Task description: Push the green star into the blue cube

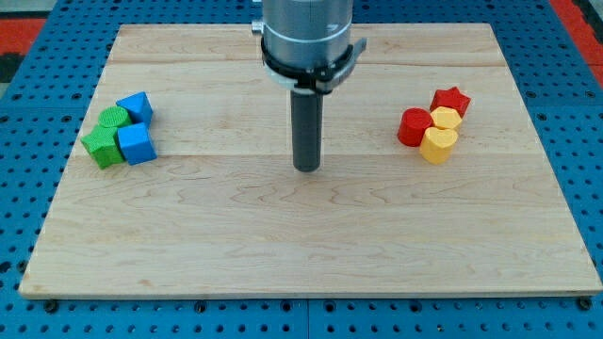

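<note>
You are looking at a pale wooden board (311,235) that fills most of the view and lies on a blue gridded surface (28,141). Above its centre hangs the arm's grey cylindrical body (307,33), reaching in from the view's top, and from it a straight dark rod (306,127) drops to the wood. There is no claw for you to judge here: the arm ends only in that rod, so nothing opens, closes or holds anything. My tip (306,169) stands near the middle of the board, touching no block, well apart from both clusters.

At the view's left you have four blocks packed together. The green star (102,147) sits at the cluster's lower left, and its right side touches the blue cube (137,145) just beside it. Above the star is a green cylinder (115,117), and to that one's right a second blue block (136,105), which looks like a triangular block.

At the view's right is the other cluster, also touching: a red star (451,100) at the top, a yellow block (447,118) below it, a red cylinder (413,126) to the left, and a yellow heart-like block (439,144) lowest.
</note>
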